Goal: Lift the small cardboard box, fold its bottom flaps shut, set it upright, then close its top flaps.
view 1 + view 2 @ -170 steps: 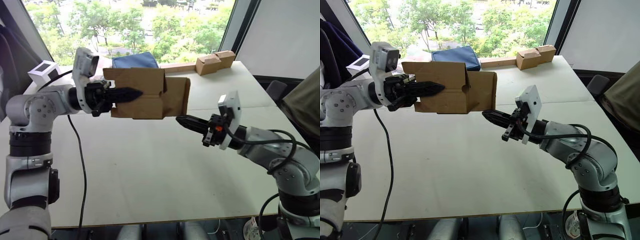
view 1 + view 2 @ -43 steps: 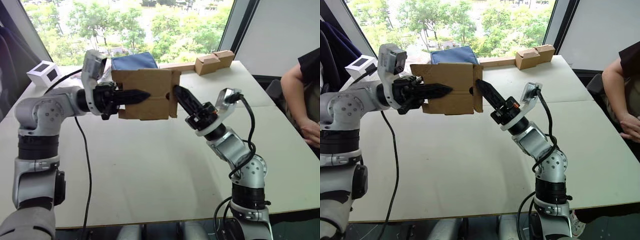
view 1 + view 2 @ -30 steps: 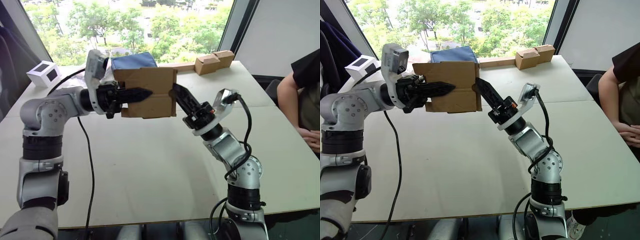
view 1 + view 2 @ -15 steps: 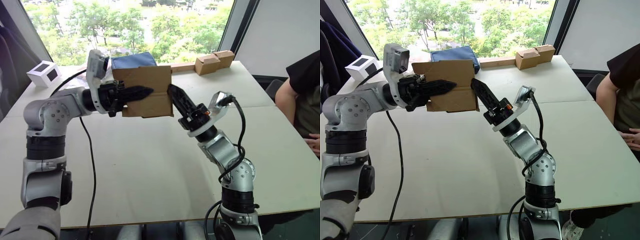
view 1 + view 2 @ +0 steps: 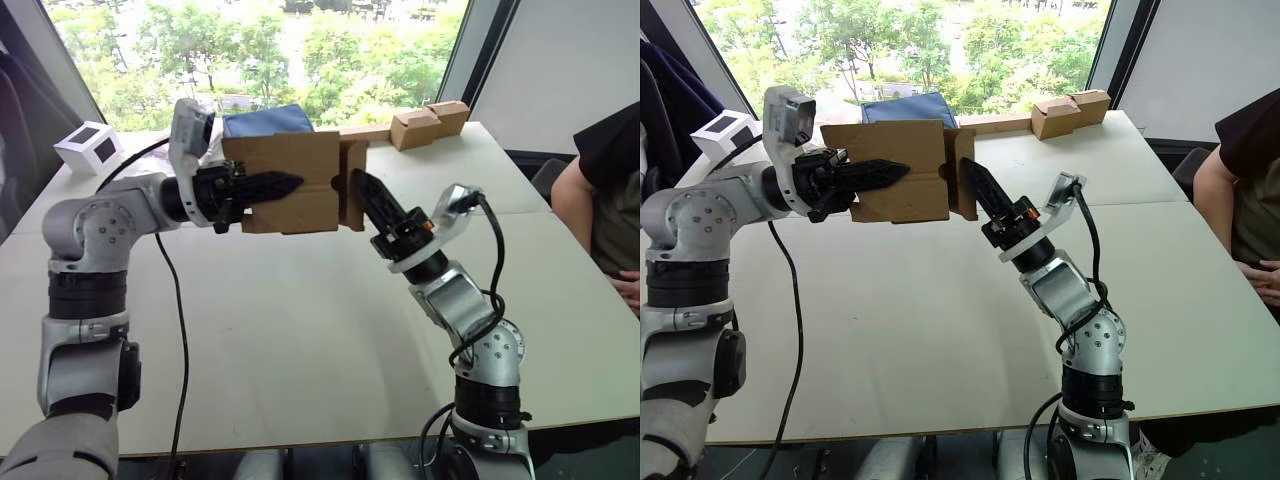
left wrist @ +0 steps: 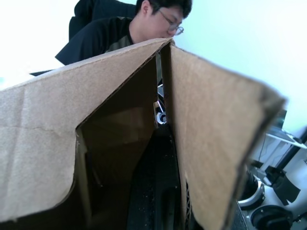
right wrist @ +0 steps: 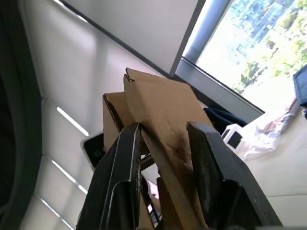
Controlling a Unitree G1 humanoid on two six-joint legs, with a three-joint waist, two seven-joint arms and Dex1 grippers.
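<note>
so: bottom flap half-folded, box held in the air

right now the step in hand looks like folding a flap shut on the small cardboard box (image 5: 290,182), which hangs in the air above the far half of the bench (image 5: 300,350), nearer its far-left corner than its right edge. to do it well, the right tool (image 5: 362,192) should press flat and steady against the flap's face near the hinge crease, pushing it square to the box wall instead of poking at its free edge, where the card would buckle. the left arm has to hold the box firm against that push, or the whole box will swing away from it.

nearest, the right tool reaches up from the right arm, its two black fingers (image 7: 211,167) parted a little way. in the right wrist view a cardboard flap (image 7: 163,120) runs up between those fingers, so it straddles the flap's edge; whether it pinches or only guides the card i cannot tell.

a little farther, the left tool (image 5: 270,186) lies across the box's front face, its fingers looking clamped on the wall, one outside and one presumably inside. the left wrist view looks into the box's open hollow.

beyond, near the far edge, lie a blue cloth bag (image 5: 268,120), a pair of tan boxes on a strip (image 5: 428,124) and a white box (image 5: 90,146). a person's arm (image 5: 605,190) shows at the right edge.
</note>
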